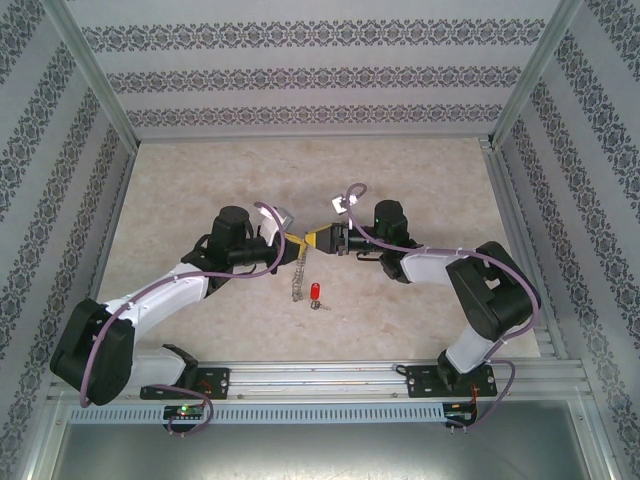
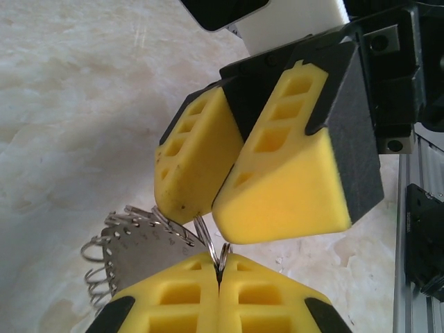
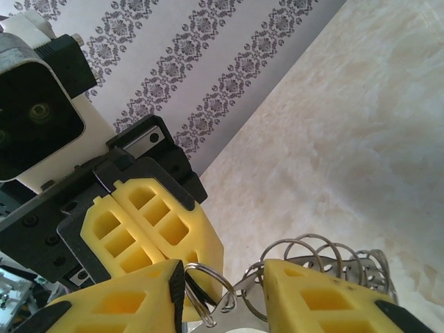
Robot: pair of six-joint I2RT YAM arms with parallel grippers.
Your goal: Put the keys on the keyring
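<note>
The keyring (image 1: 297,278), a grey metal piece fringed with small wire rings, hangs between both grippers above the table's middle. My left gripper (image 1: 297,238) is shut on one thin wire ring at its top, pinched at the pad tips (image 2: 220,270); the grey piece (image 2: 135,253) hangs below them. My right gripper (image 1: 318,240) faces it tip to tip. Its fingers (image 2: 277,180) stand apart around the same wire ring, which touches one pad (image 3: 225,272). The keyring's fringe (image 3: 316,255) lies beyond the other finger. The keys (image 1: 315,291), a tiny red-headed piece, lie on the table just below the grippers.
Pale marble-patterned tabletop (image 1: 200,180) inside patterned walls (image 1: 320,70). An aluminium rail (image 1: 320,378) with both arm bases runs along the near edge. Open surface lies behind and to either side of the grippers.
</note>
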